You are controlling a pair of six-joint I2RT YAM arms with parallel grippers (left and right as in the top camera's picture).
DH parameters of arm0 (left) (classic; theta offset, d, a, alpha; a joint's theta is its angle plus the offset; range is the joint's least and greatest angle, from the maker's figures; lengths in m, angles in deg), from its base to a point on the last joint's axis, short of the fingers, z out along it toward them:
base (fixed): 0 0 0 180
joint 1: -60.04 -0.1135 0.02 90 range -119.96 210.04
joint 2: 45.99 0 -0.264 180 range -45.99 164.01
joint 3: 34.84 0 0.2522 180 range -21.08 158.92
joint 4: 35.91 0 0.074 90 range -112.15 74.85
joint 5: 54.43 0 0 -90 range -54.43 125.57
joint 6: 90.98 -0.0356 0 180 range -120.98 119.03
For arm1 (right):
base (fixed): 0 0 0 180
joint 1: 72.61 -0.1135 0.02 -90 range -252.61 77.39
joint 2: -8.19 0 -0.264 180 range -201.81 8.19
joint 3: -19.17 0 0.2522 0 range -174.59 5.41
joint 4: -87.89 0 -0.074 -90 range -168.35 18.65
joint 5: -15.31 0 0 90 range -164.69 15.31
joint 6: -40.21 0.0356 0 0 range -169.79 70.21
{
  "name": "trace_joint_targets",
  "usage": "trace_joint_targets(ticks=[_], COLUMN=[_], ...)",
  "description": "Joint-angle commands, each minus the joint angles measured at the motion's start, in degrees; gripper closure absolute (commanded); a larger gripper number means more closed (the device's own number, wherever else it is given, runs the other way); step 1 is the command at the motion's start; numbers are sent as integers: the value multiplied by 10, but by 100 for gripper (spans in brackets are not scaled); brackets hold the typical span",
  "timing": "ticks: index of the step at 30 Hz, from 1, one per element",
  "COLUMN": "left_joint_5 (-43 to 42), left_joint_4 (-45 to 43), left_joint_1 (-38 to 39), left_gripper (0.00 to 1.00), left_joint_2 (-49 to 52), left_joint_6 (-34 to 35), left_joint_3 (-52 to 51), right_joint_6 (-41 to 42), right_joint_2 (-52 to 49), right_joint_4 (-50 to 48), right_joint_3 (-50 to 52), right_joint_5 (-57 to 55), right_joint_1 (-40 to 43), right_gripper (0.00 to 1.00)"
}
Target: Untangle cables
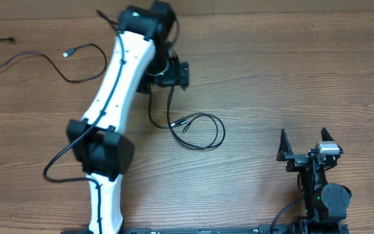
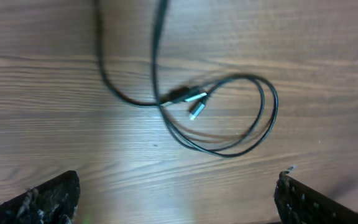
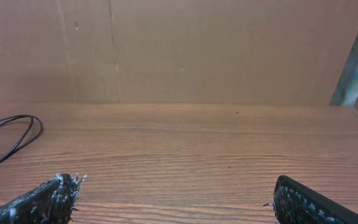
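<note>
The left gripper (image 2: 176,193) has its fingers wide apart and holds nothing. It hangs over the looped cable (image 2: 229,153) near the middle of the table (image 1: 271,78). Another cable (image 1: 82,81) lies by the far left corner. The right gripper (image 3: 176,196) is wide apart too. The plugs (image 2: 194,98) may be crossed; I cannot tell. A grab there could catch two strands and pull the tangle tighter.

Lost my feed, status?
Left hand open over looped cable. Right hand open, empty. Second cable lies apart. Nothing blocking.
</note>
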Motion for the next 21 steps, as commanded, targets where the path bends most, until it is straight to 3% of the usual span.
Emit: trace_joint_targets(ticks=[1, 7, 14, 17, 21], left_joint_5=[17, 33, 56, 25, -35], left_joint_4=[2, 2, -30, -66, -142], left_joint_1=[-14, -22, -23, -15, 1], left_gripper=[0, 0, 0, 0, 18], left_joint_2=[-64, -124, -175, -170, -163], left_joint_6=[-5, -32, -19, -19, -19], left_joint_3=[2, -25, -163, -230, -332], right_joint_6=[3, 3, 3, 3, 3], right_joint_2=[5, 5, 5, 5, 5], right_joint_4=[-3, -3, -3, -3, -3], right_joint_3=[6, 6, 6, 6, 6], right_joint_5=[1, 1, 1, 1, 1], right_joint_1=[0, 0, 0, 0, 0], right_gripper=[0, 0, 0, 0, 0])
